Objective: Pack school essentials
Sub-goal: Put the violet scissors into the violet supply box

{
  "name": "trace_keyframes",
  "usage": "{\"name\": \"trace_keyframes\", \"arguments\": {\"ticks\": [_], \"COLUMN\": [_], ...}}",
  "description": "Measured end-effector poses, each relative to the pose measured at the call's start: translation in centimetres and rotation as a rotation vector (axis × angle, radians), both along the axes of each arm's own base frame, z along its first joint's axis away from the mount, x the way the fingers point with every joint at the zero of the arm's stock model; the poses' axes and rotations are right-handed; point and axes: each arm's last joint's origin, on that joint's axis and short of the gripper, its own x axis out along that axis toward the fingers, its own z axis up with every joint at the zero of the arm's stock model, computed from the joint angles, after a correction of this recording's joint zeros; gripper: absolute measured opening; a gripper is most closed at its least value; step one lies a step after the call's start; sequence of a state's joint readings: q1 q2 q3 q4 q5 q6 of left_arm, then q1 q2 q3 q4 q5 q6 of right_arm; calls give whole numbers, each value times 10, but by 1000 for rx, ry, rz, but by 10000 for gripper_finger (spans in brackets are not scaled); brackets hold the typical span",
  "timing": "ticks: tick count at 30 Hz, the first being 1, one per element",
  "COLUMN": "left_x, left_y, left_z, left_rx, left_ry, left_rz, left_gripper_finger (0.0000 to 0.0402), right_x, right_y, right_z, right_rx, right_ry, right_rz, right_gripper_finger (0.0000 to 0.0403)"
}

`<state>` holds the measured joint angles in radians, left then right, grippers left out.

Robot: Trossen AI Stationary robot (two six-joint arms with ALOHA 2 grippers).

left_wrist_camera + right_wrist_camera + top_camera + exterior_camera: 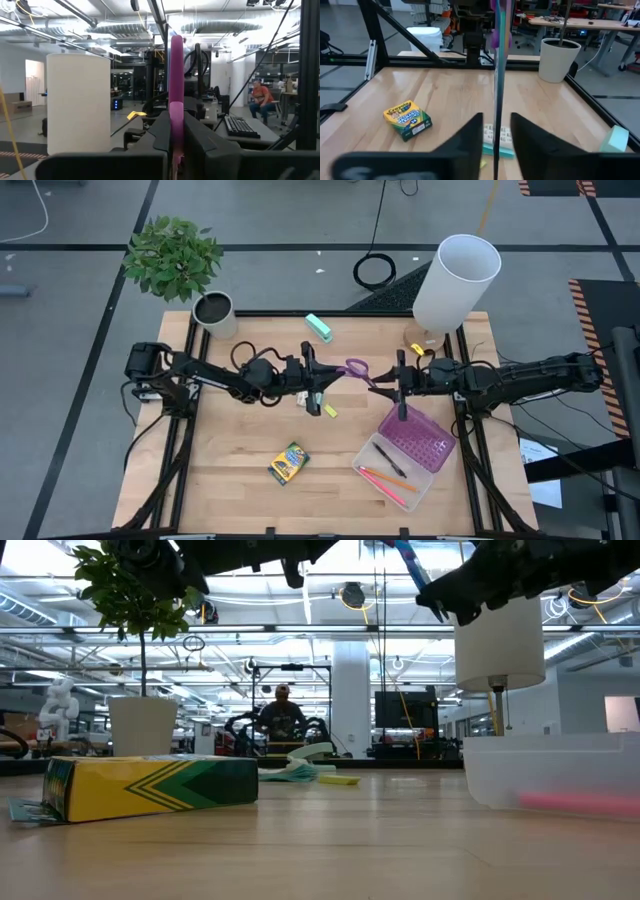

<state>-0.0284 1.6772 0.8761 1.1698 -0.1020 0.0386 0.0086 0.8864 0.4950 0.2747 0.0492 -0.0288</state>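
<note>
The purple-handled scissors (358,368) hang in the air over the middle of the table, between my two grippers. My left gripper (335,373) comes from the left and is shut on their purple handle (176,75). My right gripper (385,385) faces it from the right. It is open, with the thin blade (496,75) running between its fingers without touching them. The crayon box (289,463) lies flat near the front. A clear case (405,445) with a purple insert holds the orange pencil and the red pen. The tiny yellow eraser (330,411) and a small card (495,136) lie below the grippers. My left gripper pinches the scissors' purple handle (176,112) between its two fingers. The fingers come level from the table's left. The scissors are lifted clear of the table, with the blades pointing toward the right gripper.
A teal block (318,327) lies at the far middle. A potted plant (213,313) stands at the far left corner and a white lamp (455,280) at the far right. Bare wood lies between the crayon box and the case.
</note>
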Motion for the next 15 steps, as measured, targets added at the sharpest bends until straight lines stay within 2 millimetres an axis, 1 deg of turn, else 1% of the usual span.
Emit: {"name": "trace_keyframes", "arguments": {"ticks": [4, 5, 10, 13, 15], "left_x": [0, 0, 1, 2, 1], "left_y": [0, 0, 0, 0, 0], "left_z": [0, 0, -1, -7, -7], "left_rx": [-3, -5, -14, 1, 13], "left_ry": [-1, -1, 14, 74, 110], "left_rz": [0, 0, -3, -12, -15], "left_gripper_finger": [25, 29, 51, 68, 87], "right_x": [0, 0, 0, 0, 0], "right_y": [0, 0, 0, 0, 0], "right_z": [0, 0, 0, 0, 0], "right_rx": [-2, -3, 12, 15, 17], "right_ry": [-3, -3, -4, -4, -3], "right_rz": [0, 0, -6, -6, -6], "right_gripper_finger": [20, 12, 15, 7, 6]}}
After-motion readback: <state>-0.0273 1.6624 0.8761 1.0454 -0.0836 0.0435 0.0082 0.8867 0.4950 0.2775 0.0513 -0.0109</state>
